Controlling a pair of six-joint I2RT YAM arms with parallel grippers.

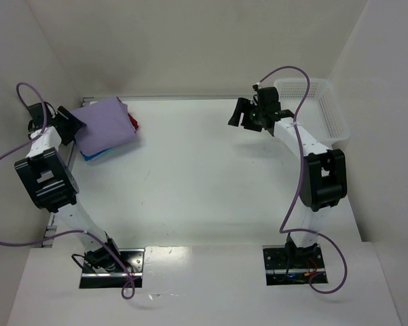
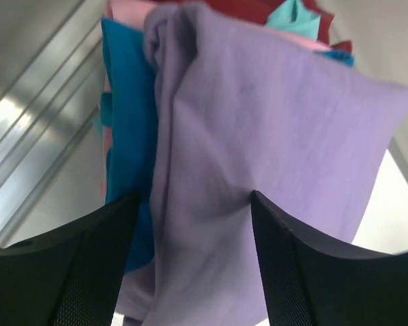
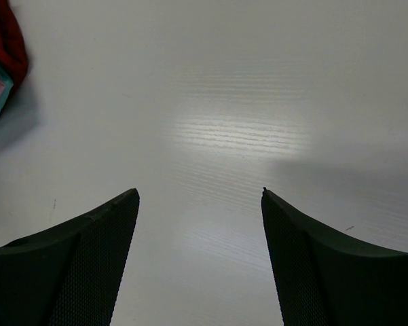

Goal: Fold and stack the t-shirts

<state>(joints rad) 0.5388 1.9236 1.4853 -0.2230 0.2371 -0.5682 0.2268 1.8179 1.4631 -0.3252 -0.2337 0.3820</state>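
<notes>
A stack of folded t-shirts sits at the table's back left. The lavender t-shirt point(image 1: 107, 123) lies on top, with a red one point(image 1: 133, 122) and a blue one point(image 1: 91, 155) peeking out beneath. My left gripper point(image 1: 71, 125) is at the stack's left edge. In the left wrist view it point(image 2: 193, 197) is open, its fingers standing wide on either side of a fold of the lavender t-shirt point(image 2: 271, 136), beside the blue point(image 2: 125, 136), pink point(image 2: 125, 8) and red point(image 2: 258, 8) layers. My right gripper point(image 1: 241, 114) hangs open above the bare table point(image 3: 224, 102), holding nothing.
A white mesh basket point(image 1: 326, 109) stands at the back right corner, just behind the right arm. Walls close in the table at the back and both sides. A metal rail point(image 2: 34, 122) runs along the table's left edge beside the stack.
</notes>
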